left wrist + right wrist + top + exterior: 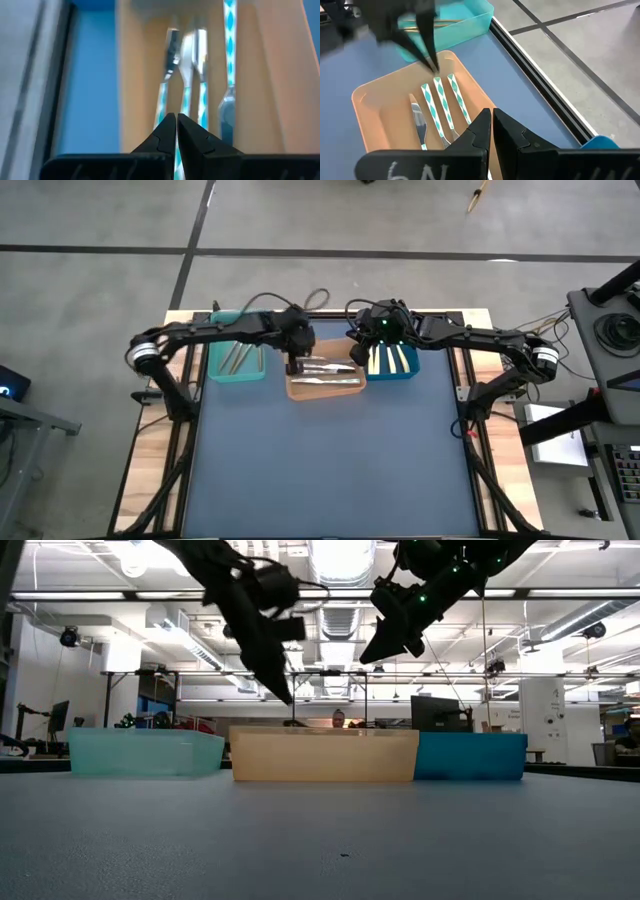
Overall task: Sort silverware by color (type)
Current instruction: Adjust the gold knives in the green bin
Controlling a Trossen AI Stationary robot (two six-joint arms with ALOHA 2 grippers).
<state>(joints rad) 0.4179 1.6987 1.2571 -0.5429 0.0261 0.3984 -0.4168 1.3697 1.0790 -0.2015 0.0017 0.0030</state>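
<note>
three rectangular plastic bins stand in a row along the far edge of the blue-grey bench (330,470), and the middle one, the orange bin (324,386), serves as the landmark here: the teal bin (236,361) sits just beside it on the left arm's side and the blue bin (392,361) touches it on the right arm's side. inside the orange bin lie the silver pieces of silverware with teal-and-white patterned handles (440,107), side by side along the bin's length, several forks among them. thin gold-toned pieces (240,357) lie in the teal bin, and pale yellow-handled pieces (388,358) lie in the blue bin. the left hand (292,366) hangs above the orange bin at its end nearest the teal bin, its two dark fingers pressed together and empty, tips pointing down over the patterned handles without touching them. the right hand (357,356) is raised over the seam between the orange bin and the blue bin, fingers also pressed together with nothing between them, tilted toward the orange bin
</note>
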